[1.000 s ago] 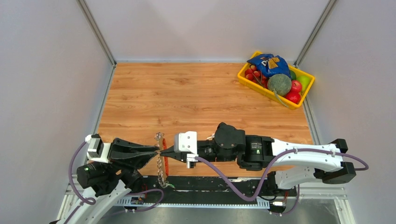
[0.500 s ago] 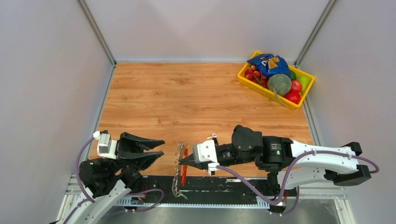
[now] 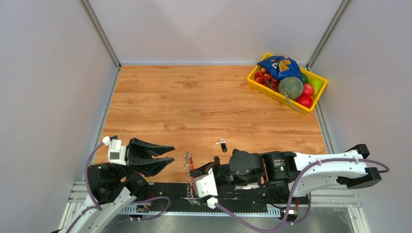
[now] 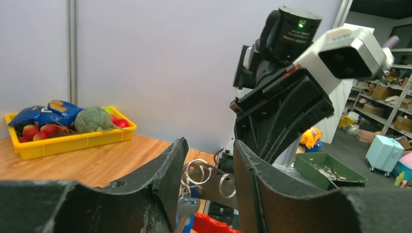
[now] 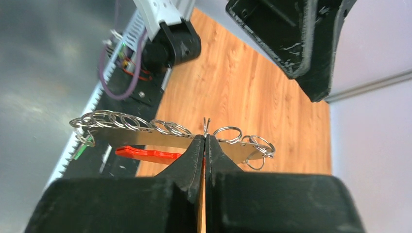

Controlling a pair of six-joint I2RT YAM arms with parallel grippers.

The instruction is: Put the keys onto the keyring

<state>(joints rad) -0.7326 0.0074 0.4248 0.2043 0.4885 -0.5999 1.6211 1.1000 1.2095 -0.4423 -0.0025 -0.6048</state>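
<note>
A: Wood desk (image 3: 194,97), grey walls round it, yellow bin (image 3: 270,93) of fruit at the far R corner. Where's the keyring?

B: Keyring (image 3: 188,165) is held up at the near edge, betw. the two arms, with its strap (image 5: 145,138) trailing toward the arm bases. R end effector (image 3: 194,172) has it. Jaws are fully closed, pinching one thin ring w/ the strap across the tips, per R wrist view.

A: L side?

B: L end effector (image 3: 171,154) is just beside the keyring, not touching. Jaws are apart, approx. half spread, nothing in them. L wrist view shows rings in the gap betw. its fingers, but further off, no contact.

A: Keys?

B: Black key (image 3: 223,145) lies on the desk near the R arm, apart from the keyring, so that one's not on yet. Blue key (image 4: 184,209) seems to hang under the rings in L wrist view. It looks threaded, but it's too cramped to be sure.

A: Progress?

B: Prob. halfway at best. Left to do: pick up the black key and thread it on, w/ R holding the ring steady. Tiny key, thin ring, so alignment's the hard bit, imo.
</note>
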